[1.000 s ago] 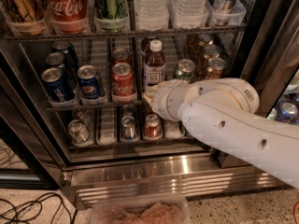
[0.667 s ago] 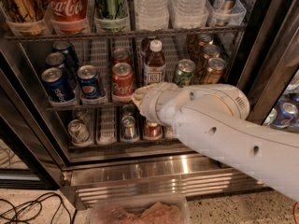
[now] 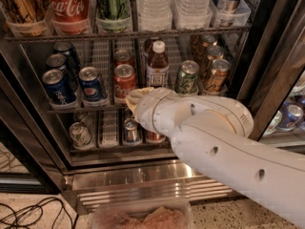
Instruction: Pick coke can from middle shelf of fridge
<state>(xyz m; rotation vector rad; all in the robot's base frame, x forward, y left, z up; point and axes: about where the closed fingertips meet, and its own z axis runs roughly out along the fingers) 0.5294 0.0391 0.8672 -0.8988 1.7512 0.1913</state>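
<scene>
The fridge [image 3: 267, 56] is standing open, and clear plastic bins [image 3: 71, 26] on its top rack are holding a big red Coca-Cola can [image 3: 66, 4], a green can [image 3: 112, 1] and water bottles [image 3: 155, 4]. Below, the middle shelf [image 3: 76, 109] is carrying its drinks in lanes: blue Pepsi cans [image 3: 90, 85] are lining up on the left, a brown bottle with a white cap [image 3: 157, 66] is sitting right of centre, and a green-labelled can [image 3: 187, 78] and bronze cans [image 3: 217, 75] are filling the right side. The coke can [image 3: 125, 79] is standing at the front of the centre lane, red with a silver top and pull tab, another red can [image 3: 124, 57] waiting behind it. It is standing upright, its long axis running vertically, top facing up. The gripper [image 3: 137, 99] is hovering at the shelf's front rail, covering the can's base; it is opening; whether it is touching the can, I cannot tell. The white arm [image 3: 224, 142] is reaching in from the lower right.
</scene>
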